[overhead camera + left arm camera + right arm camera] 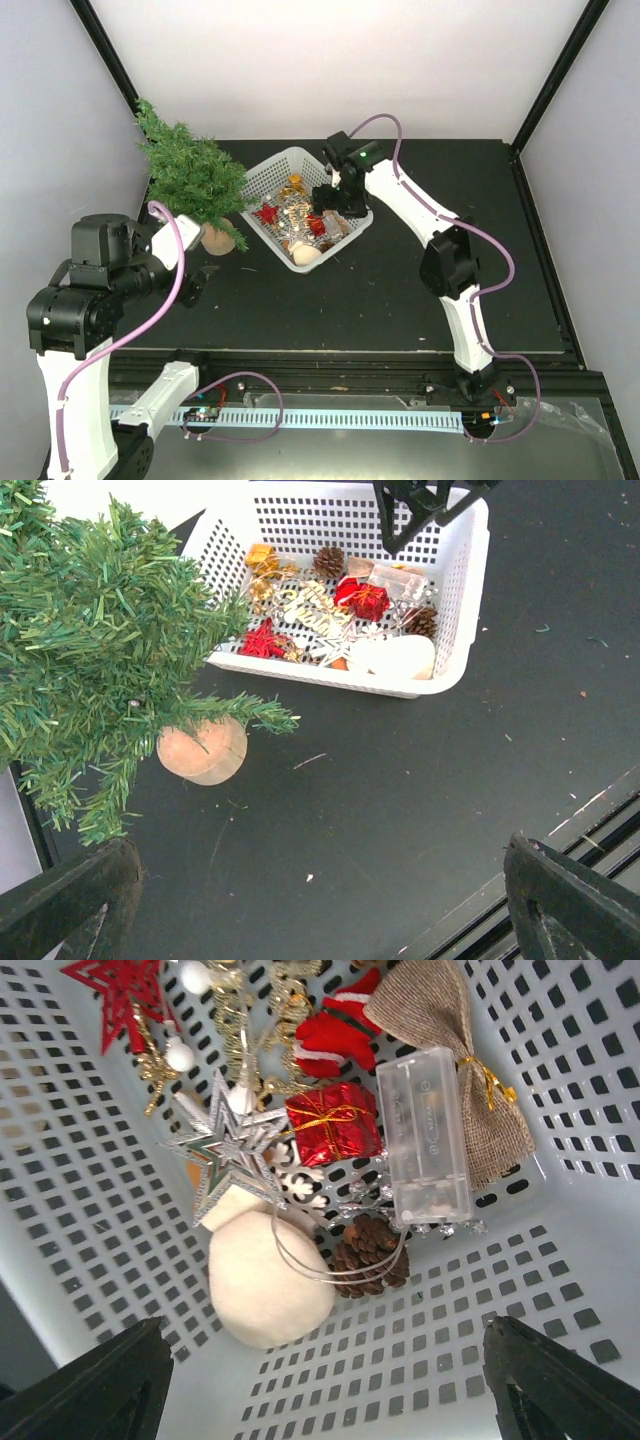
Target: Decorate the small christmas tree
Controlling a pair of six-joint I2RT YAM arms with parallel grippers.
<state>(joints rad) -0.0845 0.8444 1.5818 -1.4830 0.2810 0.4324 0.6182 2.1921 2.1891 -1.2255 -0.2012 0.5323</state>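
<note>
Top external view first, from the left: the left gripper hangs high over the black bench, its jaws spread as wide as they go, with nothing between them and nothing touched. Just beyond it, in the back left corner, stands the small christmas tree, upright on its round tan base, its bushy green branches reaching toward the wall. From the left wrist the tree fills the left side, and bare bench shows between the fingertips of that gripper. Beside the tree, to the right, sits a white perforated basket, set at an angle and near the tree's base without touching it. The right gripper is poised over the basket's right part, jaws parted wide and empty. Its wrist camera looks down between them at a silver star, a red gift box, a clear plastic case, a pine cone and a cream ball; it touches none of them that I can see.
</note>
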